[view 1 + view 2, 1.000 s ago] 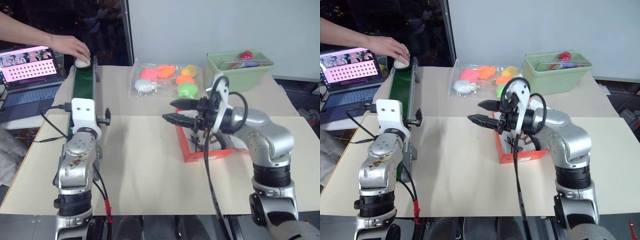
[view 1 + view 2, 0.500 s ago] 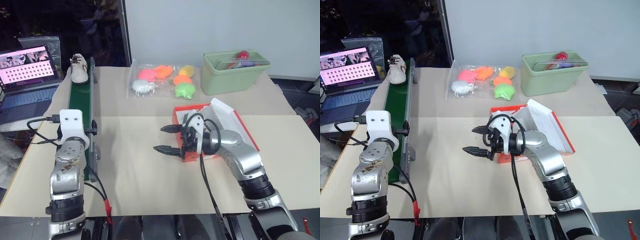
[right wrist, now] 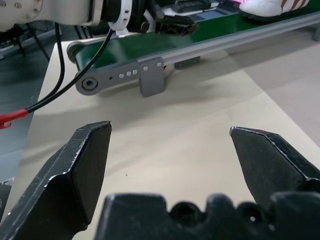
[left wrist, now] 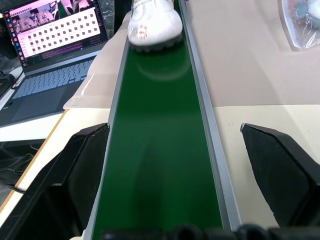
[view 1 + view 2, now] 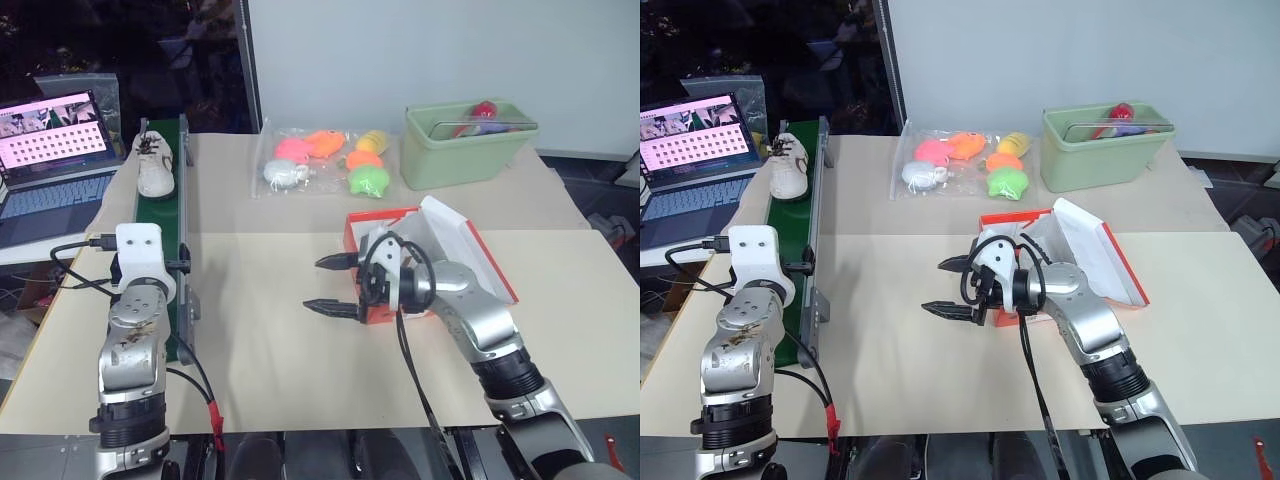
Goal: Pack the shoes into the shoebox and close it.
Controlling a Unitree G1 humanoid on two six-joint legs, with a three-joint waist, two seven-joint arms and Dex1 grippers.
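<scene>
The broad beige-covered table (image 5: 270,350) carried everything. Along its left side ran the long green conveyor belt with grey metal rails (image 5: 163,250), and beyond that stood an open laptop with a pink-lit screen (image 5: 55,125). At the far right sat the pale green plastic bin (image 5: 470,145), holding a red object I could not identify. Near the middle-right lay the small orange-red cardboard shoebox (image 5: 400,262), its white-lined flap lid (image 5: 470,250) thrown open to the right; my right arm hid its inside, so I could not tell whether a shoe lay within. A clear bag of colourful plush toys (image 5: 325,160) rested between belt and bin. One small off-white sneaker with dark laces (image 5: 155,168) stood on the far part of the belt, well apart from the shoebox; the left wrist view showed its toe end (image 4: 152,22) facing my gripper. My left gripper (image 4: 175,165) hung over the near end of the belt, jaws spread wide and empty. My right gripper (image 5: 335,285) pointed leftward just beside the shoebox, above bare table, fingers (image 3: 85,165) likewise wide apart and holding nothing.
</scene>
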